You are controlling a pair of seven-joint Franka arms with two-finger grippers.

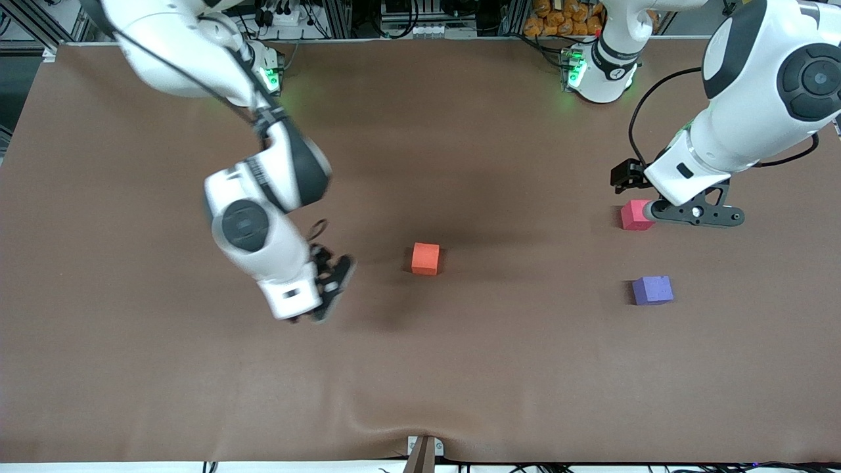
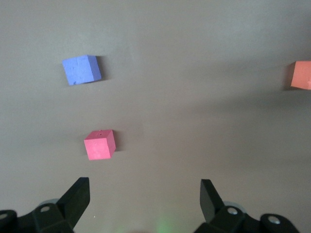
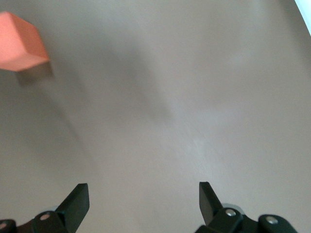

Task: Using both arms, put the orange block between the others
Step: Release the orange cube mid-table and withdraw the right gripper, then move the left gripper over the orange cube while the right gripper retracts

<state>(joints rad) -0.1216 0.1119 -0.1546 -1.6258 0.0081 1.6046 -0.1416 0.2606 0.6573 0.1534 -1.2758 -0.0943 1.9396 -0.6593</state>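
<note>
The orange block (image 1: 426, 258) sits on the brown table near its middle. It also shows in the right wrist view (image 3: 22, 41) and at the edge of the left wrist view (image 2: 302, 74). The pinkish-red cube (image 1: 635, 215) (image 2: 100, 144) and the blue-purple cube (image 1: 652, 290) (image 2: 81, 69) lie apart toward the left arm's end, the blue-purple one nearer the front camera. My left gripper (image 1: 696, 215) (image 2: 145, 194) hangs open beside and above the pinkish-red cube, holding nothing. My right gripper (image 1: 332, 288) (image 3: 144, 196) is open over bare table, on the right arm's side of the orange block.
The brown mat (image 1: 460, 368) covers the whole table and has a wrinkle at its front edge by a clamp (image 1: 424, 453). The arms' green-lit bases (image 1: 594, 69) stand along the back edge, with cables and racks past it.
</note>
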